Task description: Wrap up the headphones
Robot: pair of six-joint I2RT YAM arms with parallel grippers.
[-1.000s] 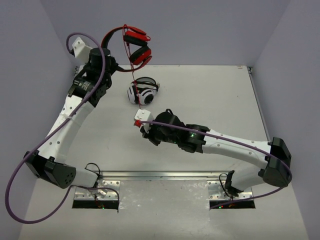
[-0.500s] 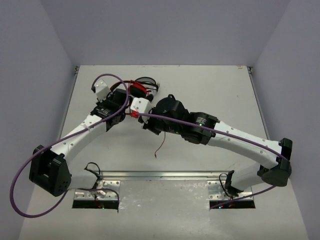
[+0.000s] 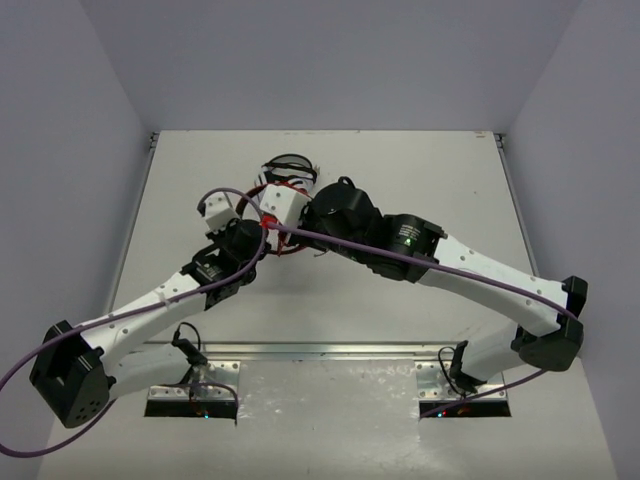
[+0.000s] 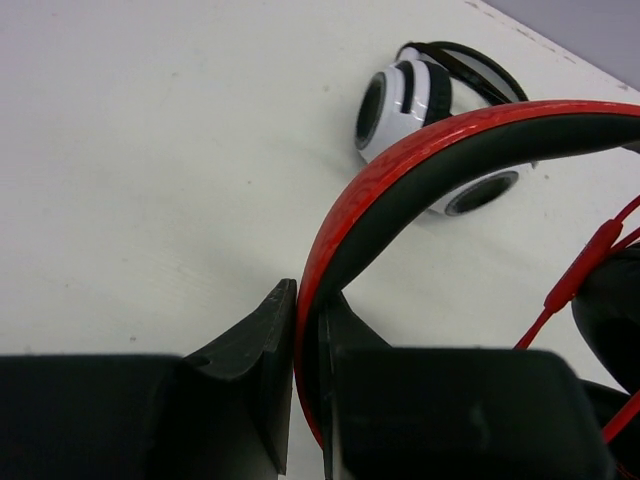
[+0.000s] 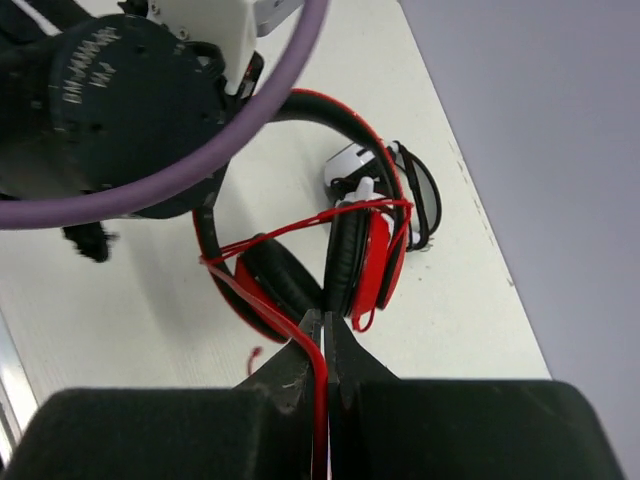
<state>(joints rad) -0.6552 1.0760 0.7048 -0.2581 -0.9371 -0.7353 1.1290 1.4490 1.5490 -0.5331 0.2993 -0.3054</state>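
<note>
The red headphones (image 5: 360,250) hang low over the table, with black ear pads folded together. My left gripper (image 4: 310,320) is shut on their red-and-black headband (image 4: 400,165). My right gripper (image 5: 325,325) is shut on the thin red cord (image 5: 300,228), which runs across the ear cups and headband. From above, both grippers meet at mid-table, the left gripper (image 3: 258,238) beside the right gripper (image 3: 268,226), and the arms hide most of the headphones (image 3: 288,248).
White-and-black headphones (image 3: 286,166) lie on the table just behind the red pair, also seen as white-and-black headphones (image 4: 400,100) close under the headband. The left arm's wrist (image 5: 120,110) and purple cable crowd the space right beside the right gripper.
The left arm has come down from high at the back left to mid-table with the headphones. The right arm has moved back and up, keeping hold of the cord.
</note>
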